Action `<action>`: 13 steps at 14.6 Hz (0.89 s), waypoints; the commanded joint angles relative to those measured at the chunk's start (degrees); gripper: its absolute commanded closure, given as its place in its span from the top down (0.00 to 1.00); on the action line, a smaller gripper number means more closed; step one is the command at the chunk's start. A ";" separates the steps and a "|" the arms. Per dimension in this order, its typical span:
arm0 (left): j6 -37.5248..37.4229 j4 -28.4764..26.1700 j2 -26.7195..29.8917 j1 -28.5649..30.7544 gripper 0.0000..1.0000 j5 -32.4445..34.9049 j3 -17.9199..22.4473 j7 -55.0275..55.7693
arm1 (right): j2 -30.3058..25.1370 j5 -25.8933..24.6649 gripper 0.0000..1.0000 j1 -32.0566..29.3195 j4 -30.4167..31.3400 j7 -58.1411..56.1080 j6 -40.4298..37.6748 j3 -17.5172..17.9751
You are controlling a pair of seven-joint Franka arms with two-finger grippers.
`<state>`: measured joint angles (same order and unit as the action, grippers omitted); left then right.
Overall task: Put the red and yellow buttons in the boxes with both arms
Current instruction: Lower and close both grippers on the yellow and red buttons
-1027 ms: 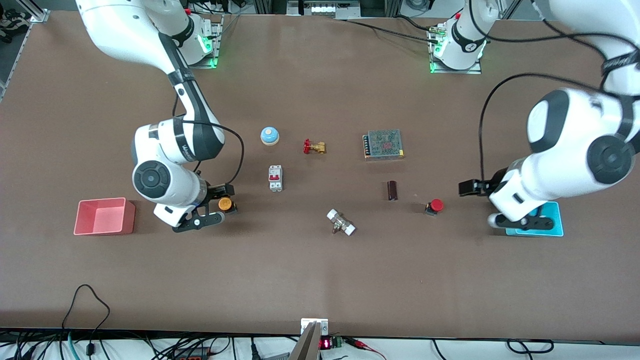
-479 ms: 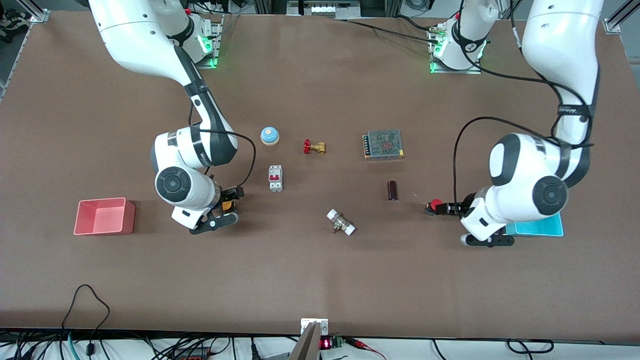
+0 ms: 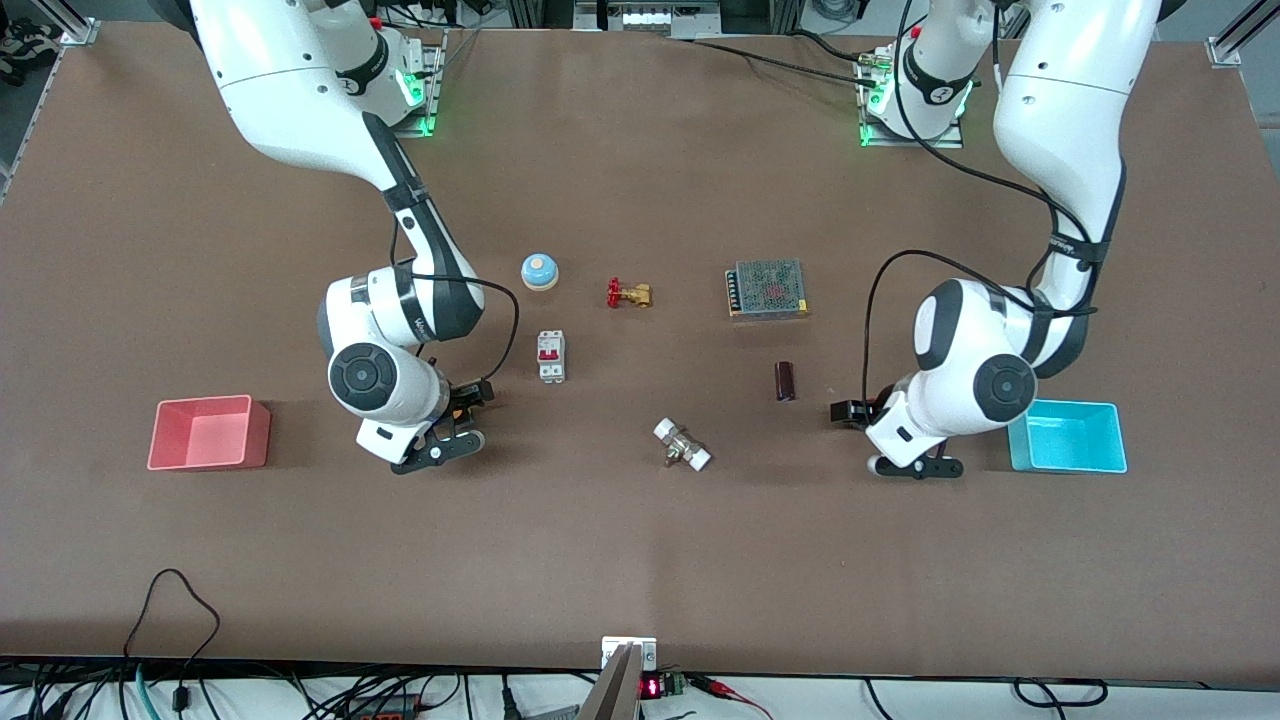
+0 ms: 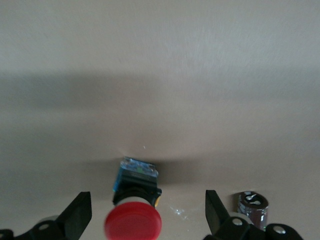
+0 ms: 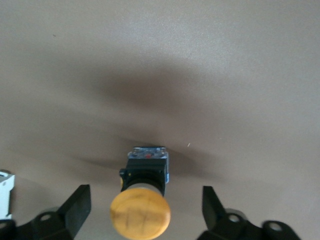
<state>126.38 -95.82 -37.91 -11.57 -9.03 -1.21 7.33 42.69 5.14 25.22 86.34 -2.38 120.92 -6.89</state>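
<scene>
Taking the front view as a dial with the bases at 12, the right claw (image 5: 145,210) is hanging wide open, low over the yellow button (image 5: 140,216), fingers straddling it without touching. The pink box (image 3: 262,430) is waiting at 9 o'clock from it. The left claw (image 4: 146,215) is doing the same over the red button (image 4: 133,224), fingers spread on either side, with the cyan box (image 3: 1065,466) at 3 o'clock. Both buttons are sitting upright on the surface, not yet lifted. Farther from the camera, a dark cylinder (image 3: 786,381) is standing at about 10 o'clock from the red button.

Each button is probably light and rigid. The smooth, rounded cap is likely slippery, so the flat-sided dark base below it looks like the safer place to pinch.

A second ago the left claw was hovering over the cyan box, leaving the red button exposed. It has since swung across onto the button, uncovering the box. The right claw has crept further over the yellow cap.
</scene>
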 commanded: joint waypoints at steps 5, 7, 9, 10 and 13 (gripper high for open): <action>-1.75 -4.38 4.77 -0.56 0.74 -0.29 1.12 0.41 | 0.46 0.57 0.64 -0.26 -0.48 -1.22 0.72 0.03; -1.75 -4.20 4.69 -0.65 0.60 -0.20 1.21 1.28 | 0.55 0.48 0.64 -0.17 -0.48 -1.31 0.72 0.03; -1.75 -4.20 4.78 -0.65 0.49 -0.11 1.21 1.64 | 0.64 0.31 0.63 -0.17 -0.48 -1.31 0.81 -0.06; -1.75 -4.11 4.78 -0.65 0.46 -0.11 1.21 1.64 | 0.55 0.31 0.60 -0.17 -0.48 -1.40 0.73 -0.06; -1.58 -4.02 4.60 -0.65 0.37 -0.11 1.21 1.64 | 0.55 0.31 0.51 -0.26 -0.48 -1.40 0.81 -0.06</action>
<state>125.00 -98.16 -35.00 -11.71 -9.02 -0.58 8.54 42.93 5.16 25.08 86.27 -2.84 121.25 -6.92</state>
